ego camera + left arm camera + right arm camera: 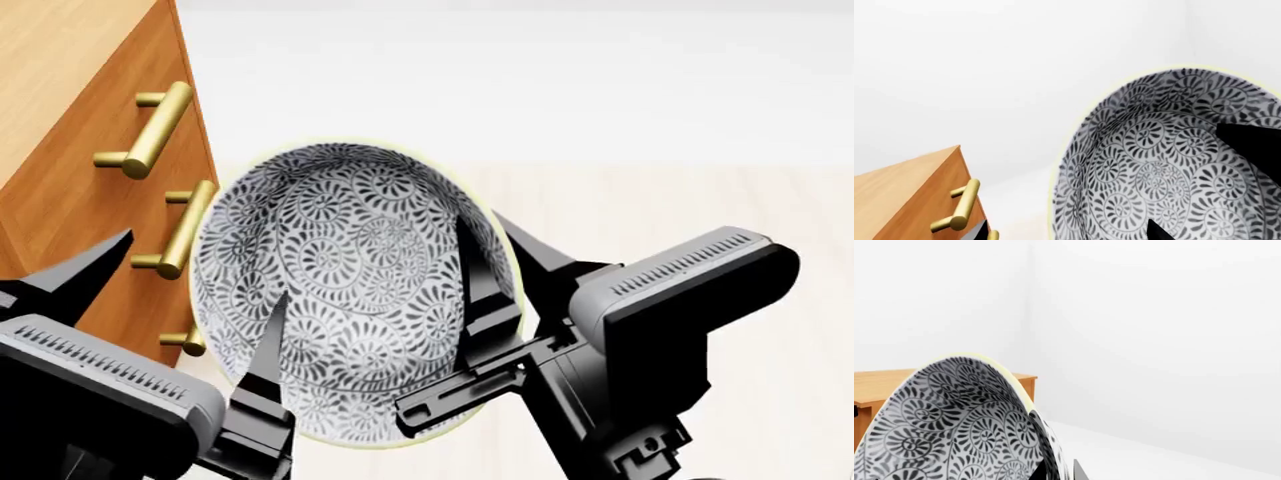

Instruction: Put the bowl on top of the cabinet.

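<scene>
The bowl [354,290], white with a dense dark-grey floral pattern, hangs in the air tipped on edge, its inside facing the head camera. My right gripper [501,255] is shut on the bowl's right rim, one finger inside and one outside; the right wrist view shows the rim pinched at the gripper [1057,471]. My left gripper [180,305] is open and straddles the left rim with a wide gap, one finger [267,345] inside the bowl [1161,165]. The orange-brown cabinet [67,100] stands just left of the bowl, with its top surface showing.
Brass bar handles [147,130] stick out of the cabinet front close to my left gripper's outer finger [94,265]. A pale floor [641,140] and white walls [1154,340] lie behind and to the right. The cabinet's corner [957,150] is near the bowl.
</scene>
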